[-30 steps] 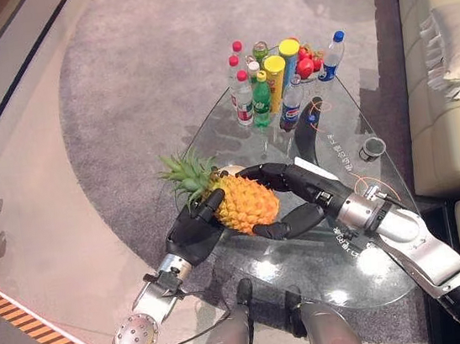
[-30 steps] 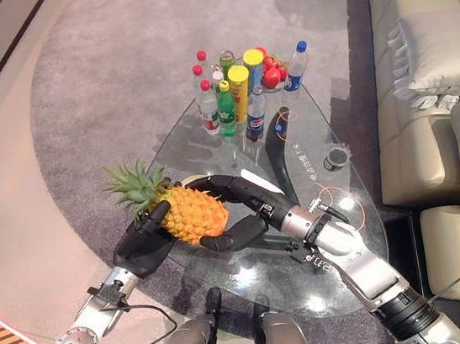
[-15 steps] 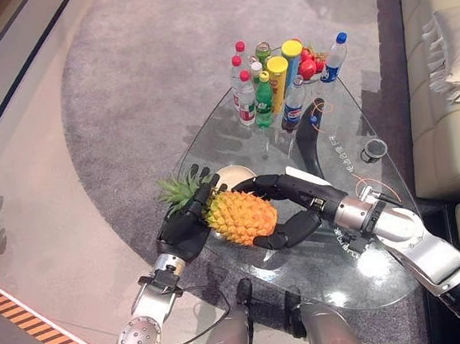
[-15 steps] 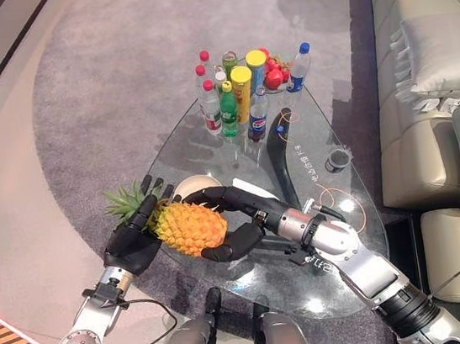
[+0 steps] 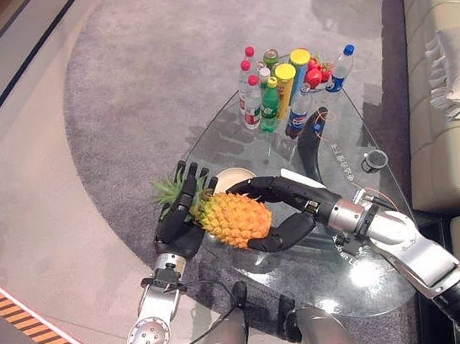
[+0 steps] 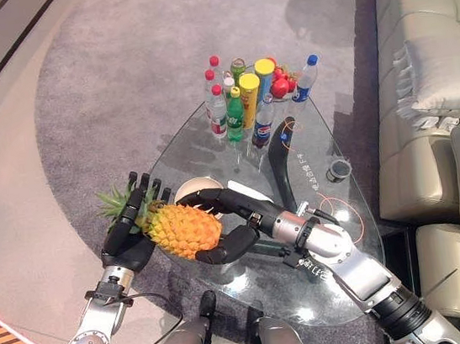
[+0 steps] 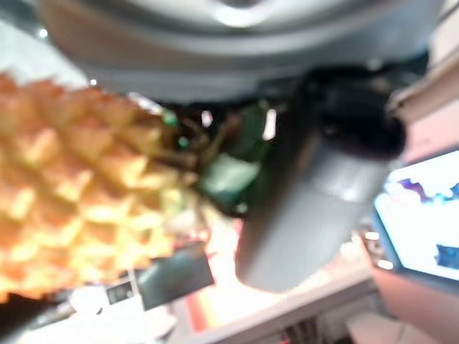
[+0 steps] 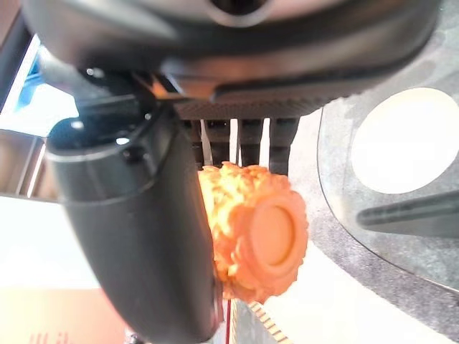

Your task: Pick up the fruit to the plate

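A yellow-orange pineapple [image 5: 232,218] with a green crown hangs between both hands, over the near left edge of the glass table [image 5: 348,233]. My right hand [image 5: 289,202] wraps it, fingers over the top and thumb underneath; the right wrist view shows the fruit's base [image 8: 262,236] past that thumb. Against the crown end rests my left hand [image 5: 178,225], its fingers straight and pointing up. The fruit's scaly skin [image 7: 72,193] sits close in the left wrist view. A round cream plate [image 5: 235,178] lies on the glass just beyond the pineapple.
Several bottles and yellow-capped cans [image 5: 275,98] crowd the table's far end, with red fruit [image 5: 316,71] behind them. A small dark cup [image 5: 374,160] stands near the right edge. A beige sofa [image 5: 451,109] runs along the right. Grey rug surrounds the table.
The pineapple and both hands have moved to the left, uncovering the plate. My left hand's fingers have closed a little along the crown. The camera has shifted a little.
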Controlling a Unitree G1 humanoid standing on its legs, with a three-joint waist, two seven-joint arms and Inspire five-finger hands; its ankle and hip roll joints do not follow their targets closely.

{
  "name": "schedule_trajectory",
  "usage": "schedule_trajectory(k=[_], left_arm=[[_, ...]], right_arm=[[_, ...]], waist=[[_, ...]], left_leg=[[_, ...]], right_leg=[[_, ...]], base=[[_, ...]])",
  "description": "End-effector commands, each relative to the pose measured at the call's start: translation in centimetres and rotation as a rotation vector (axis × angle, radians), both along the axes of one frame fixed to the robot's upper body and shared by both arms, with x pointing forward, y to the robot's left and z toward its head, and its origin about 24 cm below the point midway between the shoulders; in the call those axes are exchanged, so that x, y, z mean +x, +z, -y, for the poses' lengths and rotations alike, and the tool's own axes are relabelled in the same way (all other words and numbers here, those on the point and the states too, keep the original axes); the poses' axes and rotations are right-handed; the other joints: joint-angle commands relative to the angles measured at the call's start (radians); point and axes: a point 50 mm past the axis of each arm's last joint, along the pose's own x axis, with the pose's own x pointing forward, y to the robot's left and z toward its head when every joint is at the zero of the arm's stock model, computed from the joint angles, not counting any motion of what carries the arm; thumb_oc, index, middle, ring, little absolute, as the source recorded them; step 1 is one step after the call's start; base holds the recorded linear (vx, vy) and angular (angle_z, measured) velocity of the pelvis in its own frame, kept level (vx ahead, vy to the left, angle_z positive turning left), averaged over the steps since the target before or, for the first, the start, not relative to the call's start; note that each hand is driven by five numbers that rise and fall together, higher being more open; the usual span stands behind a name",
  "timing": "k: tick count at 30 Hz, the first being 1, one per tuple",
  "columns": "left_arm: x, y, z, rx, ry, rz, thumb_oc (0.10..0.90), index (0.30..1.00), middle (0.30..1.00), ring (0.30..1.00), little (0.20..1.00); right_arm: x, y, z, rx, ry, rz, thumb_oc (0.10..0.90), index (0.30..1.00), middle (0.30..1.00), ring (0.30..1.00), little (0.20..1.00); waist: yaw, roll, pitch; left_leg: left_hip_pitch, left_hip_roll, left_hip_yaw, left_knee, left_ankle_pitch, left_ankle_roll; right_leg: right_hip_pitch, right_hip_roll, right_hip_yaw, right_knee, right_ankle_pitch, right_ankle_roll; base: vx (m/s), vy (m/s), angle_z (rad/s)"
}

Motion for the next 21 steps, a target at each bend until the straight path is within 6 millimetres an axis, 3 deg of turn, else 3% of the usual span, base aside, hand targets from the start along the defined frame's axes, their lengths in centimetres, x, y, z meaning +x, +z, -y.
schedule_trajectory(k=[1, 21], left_arm=[[-0.38, 5.35, 2.81, -0.084, -0.158, 0.309, 0.100, 0.300, 0.300, 0.300, 0.200], [-0.67, 4.56, 3.01, -0.126, -0.156, 0.296, 0.100, 0.300, 0.300, 0.300, 0.200]], right_arm=[[-1.59, 4.54, -2.78, 0.240, 0.105, 0.232, 0.100, 0.300, 0.300, 0.300, 0.200], [-1.15, 3.70, -2.06, 0.274, -0.033, 0.229, 0.100, 0.300, 0.300, 0.300, 0.200]], waist=[[-0.013, -0.025, -0.070], [-0.028, -0.009, -0.055]], left_leg=[[-0.008, -0.046, -0.014, 0.103, -0.099, 0.014], [-0.018, -0.051, 0.006, 0.102, -0.094, 0.016]], right_leg=[[0.101, 0.029, 0.059, -0.148, 0.063, 0.029], [0.087, 0.019, 0.053, -0.155, 0.074, 0.031]], base=[[-0.02, 0.031, 0.00], [-0.01, 0.008, 0.00]])
